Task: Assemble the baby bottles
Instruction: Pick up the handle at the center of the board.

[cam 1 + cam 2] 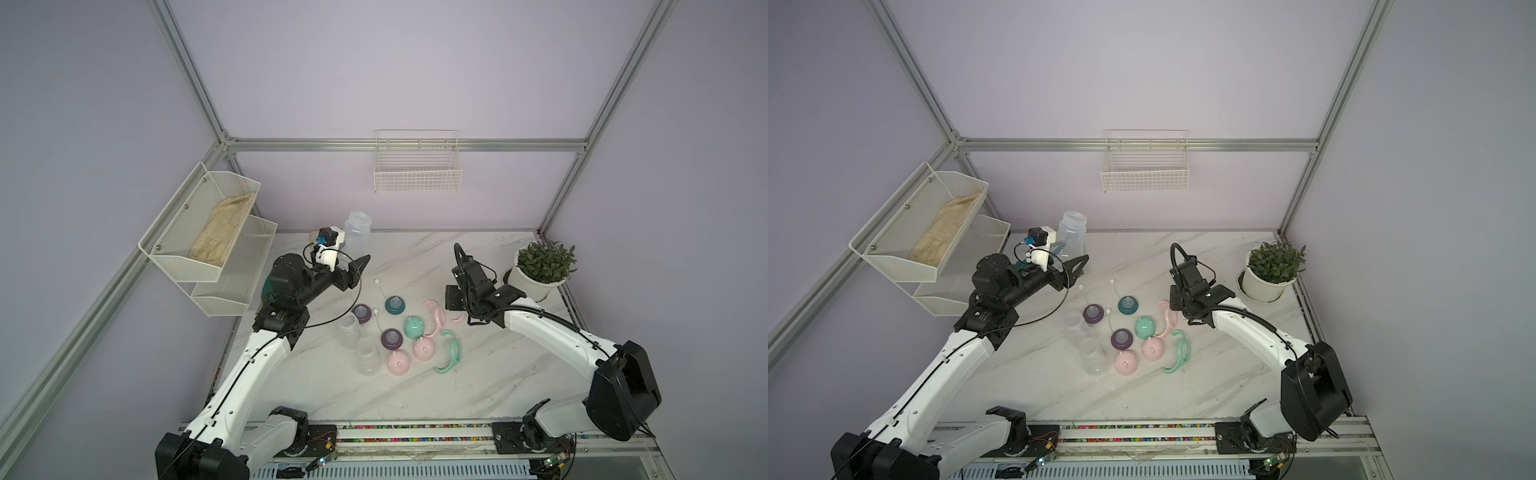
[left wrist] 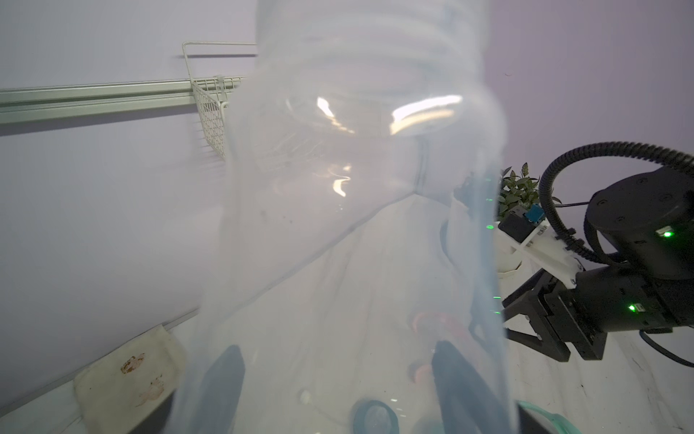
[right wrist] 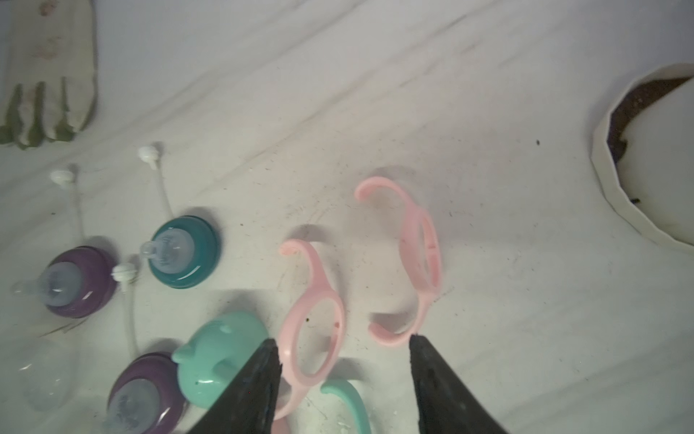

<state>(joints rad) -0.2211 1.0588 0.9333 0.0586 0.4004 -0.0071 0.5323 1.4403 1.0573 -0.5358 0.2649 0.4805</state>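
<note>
Left gripper (image 1: 360,266): clamped on a clear bottle (image 1: 357,233), mouth up
Right gripper (image 3: 345,342): jaws apart well above the pink handle rings (image 3: 420,259); not touching them

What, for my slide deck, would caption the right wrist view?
Open right tool above two pink handles, beside a mint cap, a teal collar and purple collars on a marble table.

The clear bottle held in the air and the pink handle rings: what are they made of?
The bottle: probably plastic, translucent and glossy; the wall shows through, with bright glints. The pink handle rings: likely moulded plastic, opaque, fairly matte; smooth thin curves.
</note>
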